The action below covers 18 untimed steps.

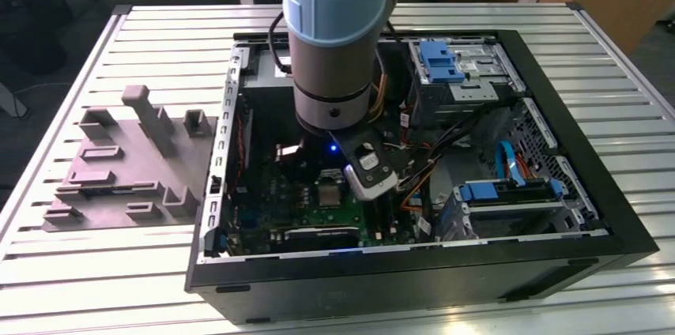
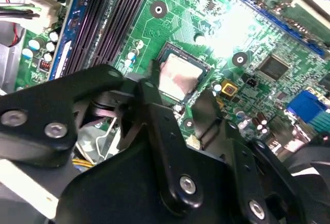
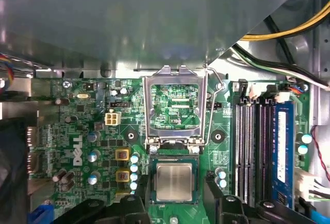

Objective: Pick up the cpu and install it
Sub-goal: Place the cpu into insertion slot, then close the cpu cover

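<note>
I am looking at the pincer (image 3: 172, 203) hanging spread apart just above the cpu (image 3: 174, 182), one black finger (image 3: 215, 195) standing on each side of it and gripping nothing. The cpu is lying flat in its socket (image 3: 174, 154) on the green motherboard (image 3: 77, 131), with the metal socket frame (image 3: 174, 108) standing hinged up beside it. All of this is sitting inside the open computer case (image 1: 590, 193) on the slatted tabletop (image 1: 126, 287). The cpu is showing a pale silver, square top (image 2: 178, 76).
</note>
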Motion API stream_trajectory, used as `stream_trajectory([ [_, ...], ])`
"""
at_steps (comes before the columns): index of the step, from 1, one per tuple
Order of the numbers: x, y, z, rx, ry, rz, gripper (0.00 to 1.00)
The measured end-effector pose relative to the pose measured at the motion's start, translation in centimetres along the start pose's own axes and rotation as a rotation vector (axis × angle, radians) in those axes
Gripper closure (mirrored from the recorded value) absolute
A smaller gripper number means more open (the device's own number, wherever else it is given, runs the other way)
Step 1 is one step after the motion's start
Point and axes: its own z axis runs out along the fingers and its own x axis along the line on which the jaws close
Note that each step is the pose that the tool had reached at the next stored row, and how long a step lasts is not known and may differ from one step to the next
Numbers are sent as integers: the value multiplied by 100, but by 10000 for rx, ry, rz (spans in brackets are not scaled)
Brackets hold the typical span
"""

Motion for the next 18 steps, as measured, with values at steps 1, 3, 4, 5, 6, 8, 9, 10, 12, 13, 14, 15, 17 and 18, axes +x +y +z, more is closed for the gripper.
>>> stream_trajectory([
  [1,0,0,-12,0,4,0,48],
  [3,0,0,-34,1,10,0,60],
  [4,0,1,-37,-1,11,0,60],
  [5,0,1,-36,-3,10,0,66],
  [6,0,1,-37,-4,10,0,72],
  [8,0,0,-39,0,11,0,78],
  [9,0,0,-39,0,12,0,84],
  [10,0,0,-39,0,12,0,84],
  [12,0,0,-39,-1,11,0,89],
  [13,0,0,-40,0,12,0,89],
  [14,0,0,-40,0,11,0,89],
  [15,0,0,-40,0,12,0,89],
  [17,0,0,-47,-1,11,0,89],
  [18,0,0,-53,0,12,0,89],
])
